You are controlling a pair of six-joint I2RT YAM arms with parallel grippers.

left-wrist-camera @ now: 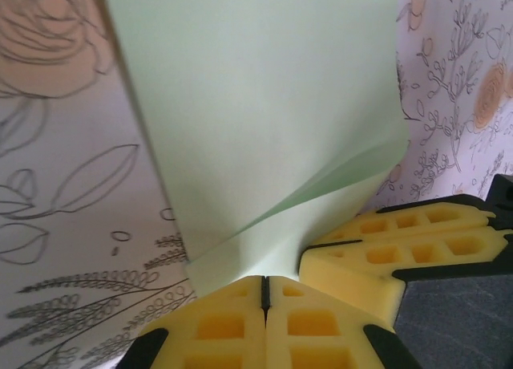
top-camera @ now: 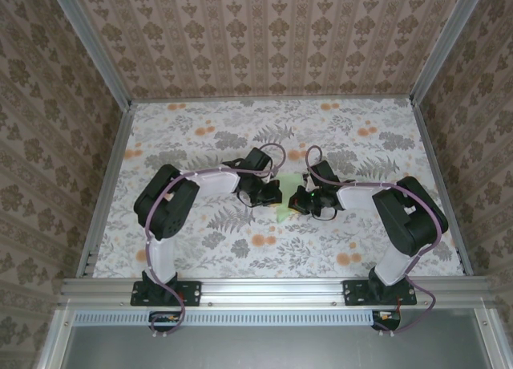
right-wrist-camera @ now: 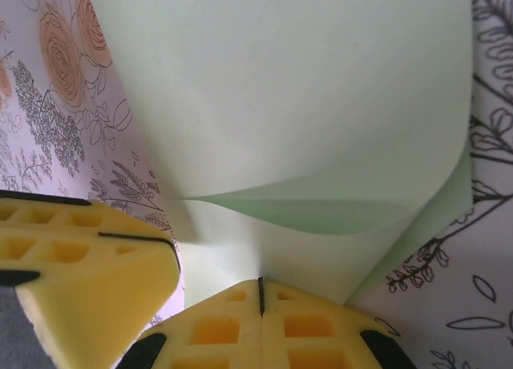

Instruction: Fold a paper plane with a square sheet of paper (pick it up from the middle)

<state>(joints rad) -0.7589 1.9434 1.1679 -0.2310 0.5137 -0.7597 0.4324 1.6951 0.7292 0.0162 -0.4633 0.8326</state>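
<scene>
The square sheet of paper (top-camera: 285,210) is pale green and lies mid-table between the two arms, partly hidden under them. In the left wrist view the sheet (left-wrist-camera: 264,104) has one layer bowed up over another. My left gripper (left-wrist-camera: 264,282) is shut, and the paper puckers into its tips. In the right wrist view a flap of the sheet (right-wrist-camera: 296,88) curls over, and my right gripper (right-wrist-camera: 260,282) is shut on the near layer. The two grippers (top-camera: 278,194) (top-camera: 296,199) nearly touch. A paper plane is out of view.
The floral tablecloth (top-camera: 240,241) covers the table. Patterned walls and metal rails (top-camera: 104,184) box it in on three sides. The right gripper's yellow fingers (left-wrist-camera: 401,241) sit close beside the left's, and the left's fingers (right-wrist-camera: 80,257) crowd the right wrist view.
</scene>
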